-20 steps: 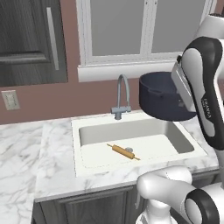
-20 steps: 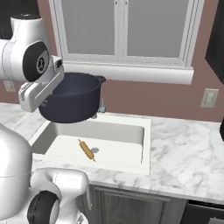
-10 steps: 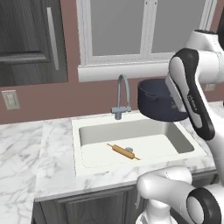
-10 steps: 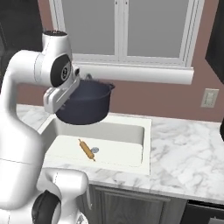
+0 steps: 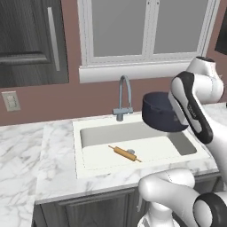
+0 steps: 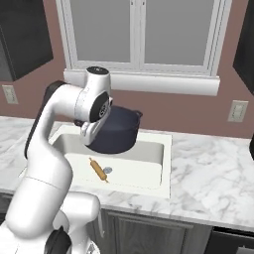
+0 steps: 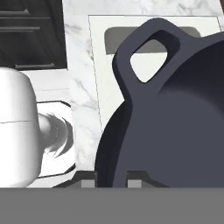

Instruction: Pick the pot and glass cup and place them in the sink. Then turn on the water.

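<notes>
One rolling pin (image 5: 124,153) lies in the sink (image 5: 88,165); pot (image 5: 159,116) hangs above.

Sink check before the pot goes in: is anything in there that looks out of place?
Yes: a wooden rolling pin lies on the sink floor near the drain, below the pot the gripper holds.

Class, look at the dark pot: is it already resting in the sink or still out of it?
Out: the pot hangs in the gripper's grip above the sink, its underside clear of the basin floor.
</notes>
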Controlling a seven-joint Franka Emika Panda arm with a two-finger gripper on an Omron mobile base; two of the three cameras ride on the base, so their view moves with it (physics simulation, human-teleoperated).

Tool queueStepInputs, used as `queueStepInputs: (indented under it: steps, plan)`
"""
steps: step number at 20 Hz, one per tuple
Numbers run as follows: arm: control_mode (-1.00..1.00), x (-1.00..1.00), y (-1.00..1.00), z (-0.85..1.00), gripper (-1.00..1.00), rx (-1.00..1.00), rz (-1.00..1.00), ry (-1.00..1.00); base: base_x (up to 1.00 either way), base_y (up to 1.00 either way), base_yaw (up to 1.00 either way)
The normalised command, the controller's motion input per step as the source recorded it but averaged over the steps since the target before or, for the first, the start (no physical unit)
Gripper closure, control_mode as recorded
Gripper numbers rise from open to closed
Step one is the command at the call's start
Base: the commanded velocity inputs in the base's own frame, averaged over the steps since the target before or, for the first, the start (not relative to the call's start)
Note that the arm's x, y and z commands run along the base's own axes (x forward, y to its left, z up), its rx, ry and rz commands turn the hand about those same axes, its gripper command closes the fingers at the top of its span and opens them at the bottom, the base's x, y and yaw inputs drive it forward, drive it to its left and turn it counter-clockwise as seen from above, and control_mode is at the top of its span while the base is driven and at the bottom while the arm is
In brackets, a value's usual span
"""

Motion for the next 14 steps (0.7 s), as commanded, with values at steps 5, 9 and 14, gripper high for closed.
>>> queueStepInputs:
  steps: [5, 9, 14]
  plan:
    - [-1.0, 0.51, -0.32, -0.73, 1.0, 0.02, 0.03, 0.0, 0.0, 0.0, 0.0]
    - [-1.0, 0.41, -0.14, -0.7, 1.0, 0.0, 0.01, 0.0, 0.0, 0.0, 0.0]
    - [-1.0, 0.39, -0.08, -0.55, 1.0, 0.0, 0.0, 0.0, 0.0, 0.0, 0.0]
